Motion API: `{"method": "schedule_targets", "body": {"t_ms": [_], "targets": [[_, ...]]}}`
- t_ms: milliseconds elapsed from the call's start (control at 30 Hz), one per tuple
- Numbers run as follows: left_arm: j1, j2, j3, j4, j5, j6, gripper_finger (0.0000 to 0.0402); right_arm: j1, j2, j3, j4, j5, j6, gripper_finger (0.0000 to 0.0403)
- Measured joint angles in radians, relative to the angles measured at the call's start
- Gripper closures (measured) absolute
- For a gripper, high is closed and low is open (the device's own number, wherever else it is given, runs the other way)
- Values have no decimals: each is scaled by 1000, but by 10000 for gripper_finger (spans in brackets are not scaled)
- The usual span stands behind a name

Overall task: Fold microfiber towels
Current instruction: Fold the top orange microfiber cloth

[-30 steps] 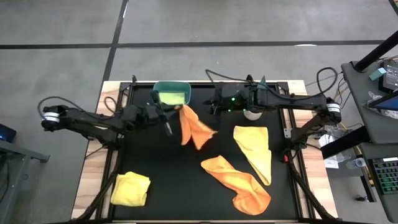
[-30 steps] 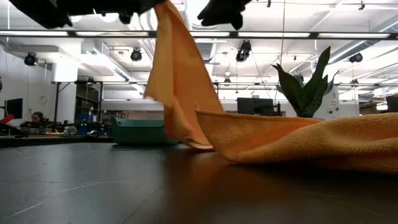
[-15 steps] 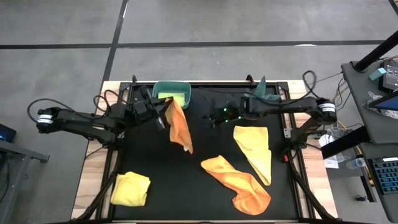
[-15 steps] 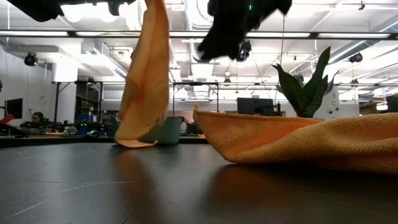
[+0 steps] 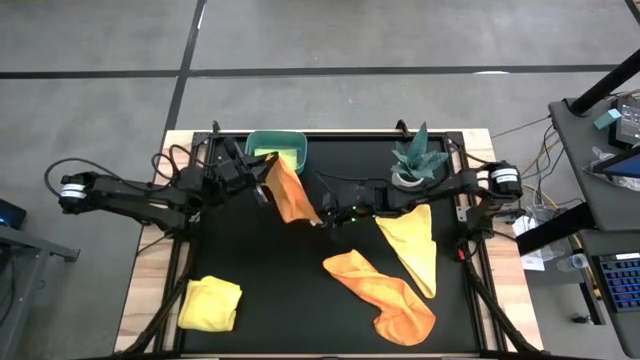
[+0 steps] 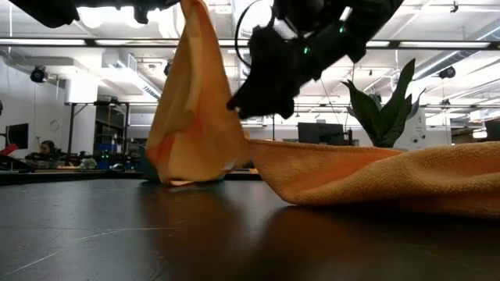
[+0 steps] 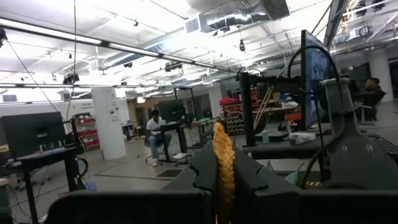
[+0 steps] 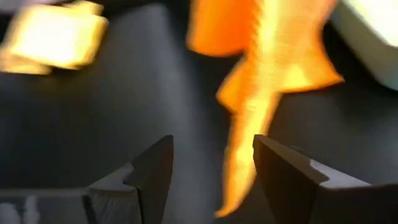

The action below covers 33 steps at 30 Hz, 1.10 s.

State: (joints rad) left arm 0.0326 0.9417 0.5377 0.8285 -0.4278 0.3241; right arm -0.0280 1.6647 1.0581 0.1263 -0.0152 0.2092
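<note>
Currently my left pincer (image 5: 266,180) is clamped on the top edge of a soft orange microfiber towel (image 5: 289,195), which hangs with its lower end on the black tabletop (image 5: 260,260) beside the teal plastic bin (image 5: 275,148). My right pincer (image 5: 322,215) stands apart at the towel's lower corner.

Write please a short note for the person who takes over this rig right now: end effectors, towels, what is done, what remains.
Left end effector: shut on the hanging orange towel, lifted beside the teal bin.
Right end effector: open, reaching for that towel's lower corner, not gripping yet.
Second orange towel and yellow towel: crumpled on the mat, right side.
Other yellow towel: folded at the front left.
Done: one yellow towel folded.
Left: catch the corner, fold this towel, then the other unfolded ones.
</note>
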Motion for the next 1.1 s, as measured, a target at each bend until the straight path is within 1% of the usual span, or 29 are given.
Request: {"method": "schedule_targets", "body": {"t_ms": [167,233,300,400,533,567,667,767,933,1100], "targets": [[0,-1,0,0,0,0,402,3,36,1,-2,144,-45,200],[0,-1,0,-1,0,1,402,4,42,4,-3,172,-66,210],[0,-1,0,0,0,2,402,4,49,9,-21,174,-83,228],[0,-4,0,-1,0,3,402,4,47,17,-73,176,-98,275],[0,-14,-3,-10,0,-9,402,4,12,37,-150,176,-139,373],[0,-19,-6,-20,-1,-24,402,4,1,49,-174,180,-155,381],[0,-50,-6,-81,0,-84,401,4,-40,104,-306,214,-193,392],[0,-104,-6,-202,0,-134,394,4,-74,179,-462,258,-247,394],[0,-207,-7,-417,0,-213,352,4,-94,336,-700,298,-322,395],[0,-290,-8,-575,1,-263,305,2,-94,495,-893,331,-395,395]]}}
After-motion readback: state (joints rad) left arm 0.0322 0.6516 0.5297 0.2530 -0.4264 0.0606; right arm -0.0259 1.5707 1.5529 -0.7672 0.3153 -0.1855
